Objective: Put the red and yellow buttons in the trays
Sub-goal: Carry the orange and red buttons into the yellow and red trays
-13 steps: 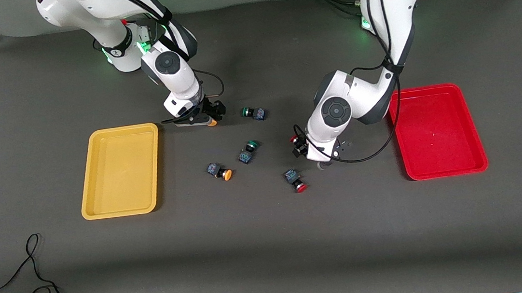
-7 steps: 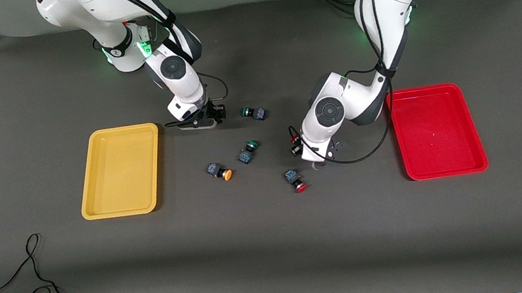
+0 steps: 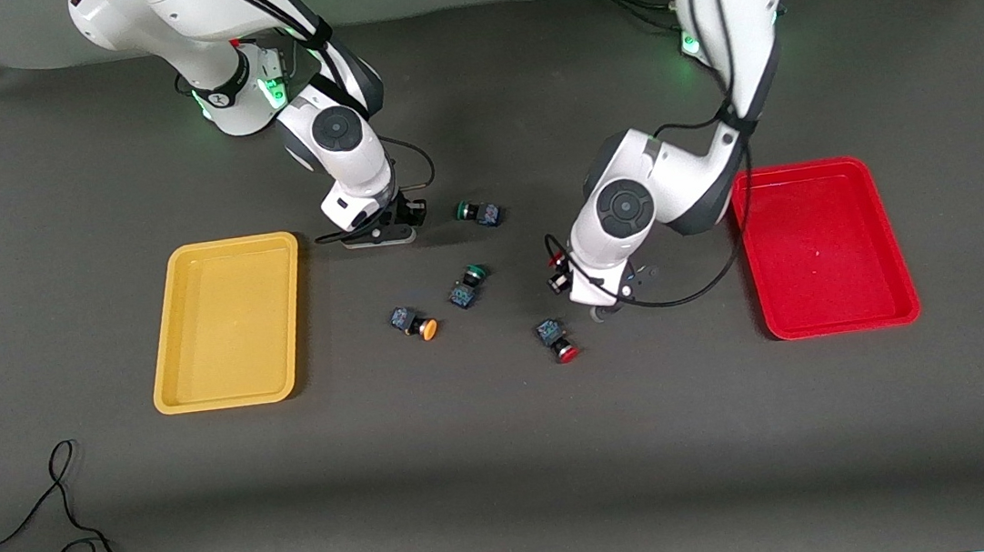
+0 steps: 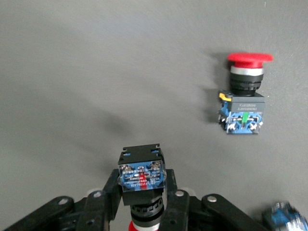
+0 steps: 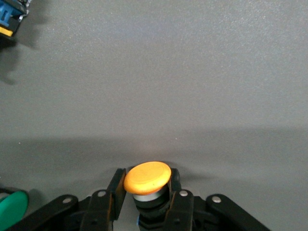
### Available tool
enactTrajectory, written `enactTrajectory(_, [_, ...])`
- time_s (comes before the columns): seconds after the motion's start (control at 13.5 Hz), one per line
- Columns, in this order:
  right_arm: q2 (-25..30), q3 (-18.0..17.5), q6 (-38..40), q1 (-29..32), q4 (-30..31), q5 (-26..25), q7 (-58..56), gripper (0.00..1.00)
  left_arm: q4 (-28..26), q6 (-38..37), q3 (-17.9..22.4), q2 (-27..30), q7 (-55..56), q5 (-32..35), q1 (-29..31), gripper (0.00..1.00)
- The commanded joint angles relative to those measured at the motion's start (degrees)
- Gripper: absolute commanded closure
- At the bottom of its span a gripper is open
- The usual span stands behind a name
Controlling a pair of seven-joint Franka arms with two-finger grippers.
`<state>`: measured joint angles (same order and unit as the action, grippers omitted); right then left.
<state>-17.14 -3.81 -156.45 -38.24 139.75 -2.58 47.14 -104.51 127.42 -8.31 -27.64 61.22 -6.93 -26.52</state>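
My left gripper (image 3: 561,276) is shut on a red button (image 4: 142,174), held by its neck just above the table between the red tray (image 3: 828,250) and the green buttons; its red cap shows in the front view (image 3: 554,261). My right gripper (image 3: 391,227) is shut on a yellow button (image 5: 147,178), low over the table beside the yellow tray (image 3: 227,322); the hand hides that button in the front view. A second red button (image 3: 558,339) and a second yellow button (image 3: 416,322) lie loose mid-table. Both trays hold nothing.
Two green-capped buttons lie on the mat, one (image 3: 478,212) beside my right gripper, one (image 3: 467,284) mid-table. A black cable (image 3: 72,540) lies at the near corner, at the right arm's end. The loose red button also shows in the left wrist view (image 4: 244,91).
My right gripper has shifted slightly toward the green button, and its orange cap is now hidden under the hand. My left arm has changed posture, its gripper staying over nearly the same spot.
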Motion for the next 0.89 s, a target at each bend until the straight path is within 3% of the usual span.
enactTrajectory(0.0, [4.9,0.6,11.2,-0.1,-4.3,-1.7,0.1,0.87,-2.3,-12.9,0.2,11.3,-10.5,0.3,7.9,1.00])
enactTrajectory(0.3, [8.8,3.1,37.0,0.3,-20.2,-0.9,-6.2,0.87,-3.3,-24.5,0.3,19.6,-26.6,0.4,17.3,1.00])
enactTrajectory(0.52, [8.4,7.1,47.0,0.4,-29.9,-0.1,-14.3,0.87,-8.6,-25.3,0.4,22.3,-43.2,2.3,27.0,1.00])
enactTrajectory(0.82, [8.6,20.9,47.6,0.3,-31.9,1.4,-39.8,0.87,-18.1,-16.4,0.3,22.1,-49.2,5.7,30.9,1.00])
